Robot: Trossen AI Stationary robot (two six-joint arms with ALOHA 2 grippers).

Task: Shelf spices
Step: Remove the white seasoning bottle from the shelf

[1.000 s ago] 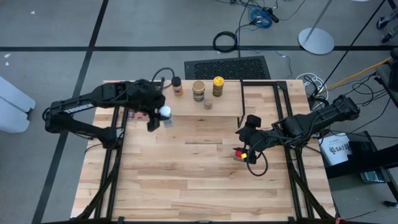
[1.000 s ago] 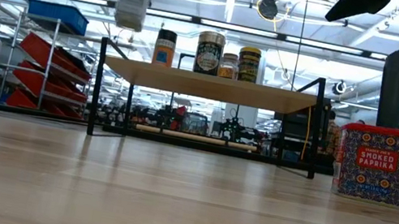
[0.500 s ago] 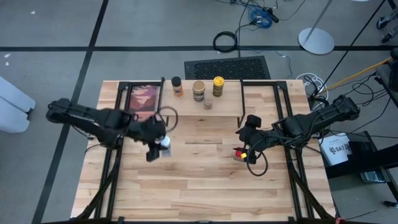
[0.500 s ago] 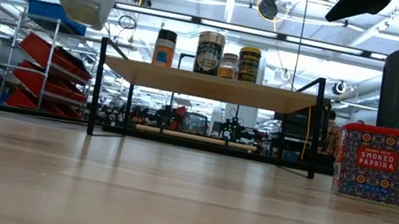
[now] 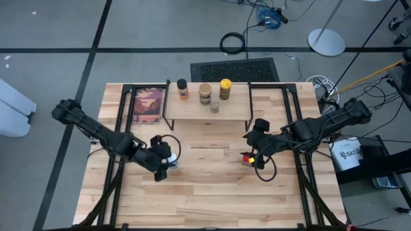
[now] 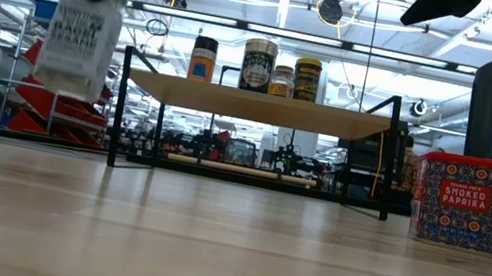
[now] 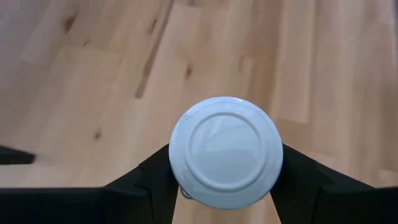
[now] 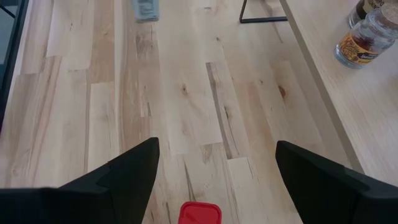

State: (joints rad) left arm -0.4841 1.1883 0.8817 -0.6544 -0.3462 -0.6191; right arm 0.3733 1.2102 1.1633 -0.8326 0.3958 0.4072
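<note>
1. The shelf (image 5: 205, 108) stands at the table's far edge, bearing four spice jars (image 6: 258, 64).
2. The red smoked paprika tin (image 6: 459, 201) rests on the table beneath the right gripper (image 5: 252, 154), whose jaws are spread and empty; descending off-centre could topple it.
3. The left gripper (image 7: 225, 180) clasps the white-lidded jar (image 7: 226, 152) in mid-air, well short of the shelf; a loose hold could let it drop.

I count four spice jars (image 5: 204, 94) standing on one shelf (image 5: 192, 109), one white-lidded jar (image 5: 168, 156) carried above the table (image 5: 212, 186), one red paprika tin (image 6: 459, 202), one framed picture (image 5: 148, 104), and two arms (image 5: 96, 131).
</note>
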